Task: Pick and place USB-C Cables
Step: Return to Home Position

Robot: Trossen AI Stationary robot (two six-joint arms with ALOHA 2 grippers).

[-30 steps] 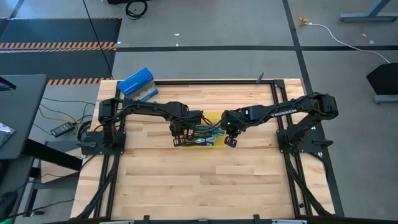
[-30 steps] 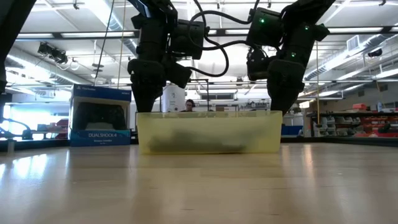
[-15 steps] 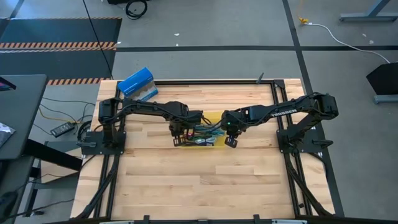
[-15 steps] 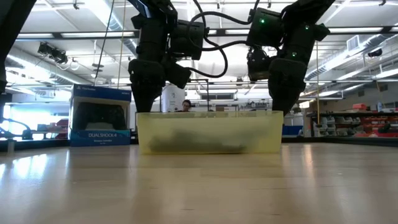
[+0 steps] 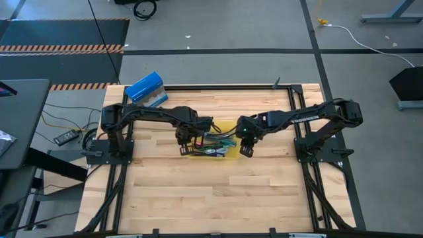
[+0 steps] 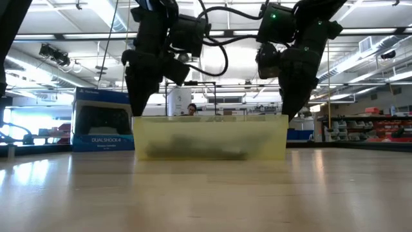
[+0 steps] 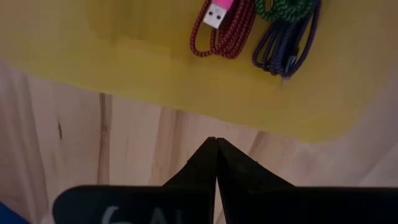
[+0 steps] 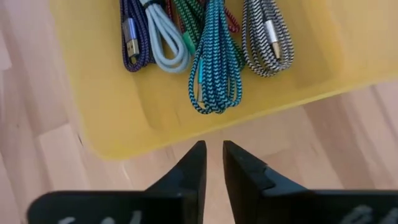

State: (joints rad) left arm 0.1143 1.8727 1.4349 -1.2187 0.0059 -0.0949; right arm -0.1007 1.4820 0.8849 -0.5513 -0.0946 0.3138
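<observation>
Several bundled USB-C cables (image 5: 215, 141) lie on the floor of a yellow bin (image 5: 225, 125) in the middle of the table. The right wrist view shows the teal (image 8: 214, 68), grey (image 8: 267, 37), light blue (image 8: 165, 37) and dark blue-purple (image 8: 130, 31) bundles. Maroon (image 7: 221, 31), purple (image 7: 286, 46) and green (image 7: 283, 9) ones appear in the left wrist view. My left gripper (image 7: 216, 142) is shut, just outside the bin's left end (image 6: 136, 132), over bare wood. My right gripper (image 8: 212, 146) is open by a narrow gap, just outside the bin's right end (image 6: 284, 132). My right gripper points down right beside the outer wall (image 8: 124, 140) at the bin's right end. I cannot tell whether its fingers (image 8: 196, 155) touch that wall. My left gripper touches nothing; a strip of wood shows between its fingertips and the bin.
A blue box (image 5: 145, 89) stands at the table's far left corner, also seen behind the bin in the low view (image 6: 103, 122). Black frame rails run along the table's edges. Bare wood lies on the near side of the bin (image 5: 211, 192).
The bin has slid a little toward the table's left edge, flat on the wood. My left gripper has moved the same way, staying outside the bin's left end. My right gripper has barely moved.
</observation>
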